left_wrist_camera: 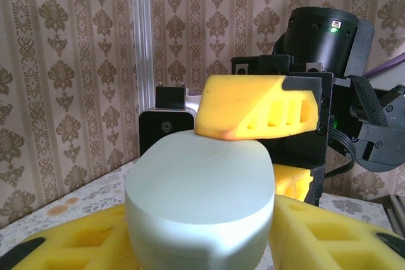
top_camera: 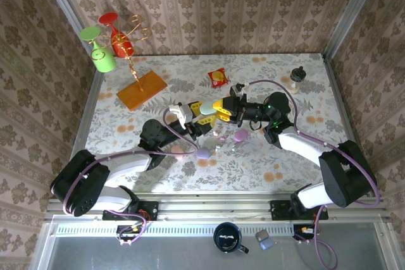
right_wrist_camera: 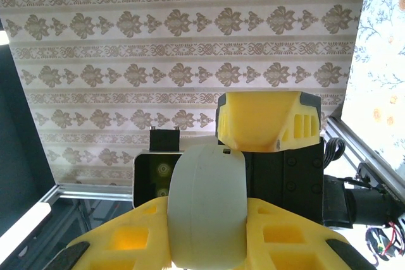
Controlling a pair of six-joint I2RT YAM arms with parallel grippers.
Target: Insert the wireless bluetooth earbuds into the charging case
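Tiny, hard, slick and very light, the earbuds [top_camera: 219, 147]: apt to roll or skip out of a pinch, so best taken across the thickest part with a gentle squeeze. Held up above the table [top_camera: 288, 178] and the other cases [top_camera: 203, 153], between both tools. Left gripper [top_camera: 200, 113] still part open, right gripper [top_camera: 218, 109] clamped from the opposite side on the pale case [left_wrist_camera: 199, 194], lid seemingly down.
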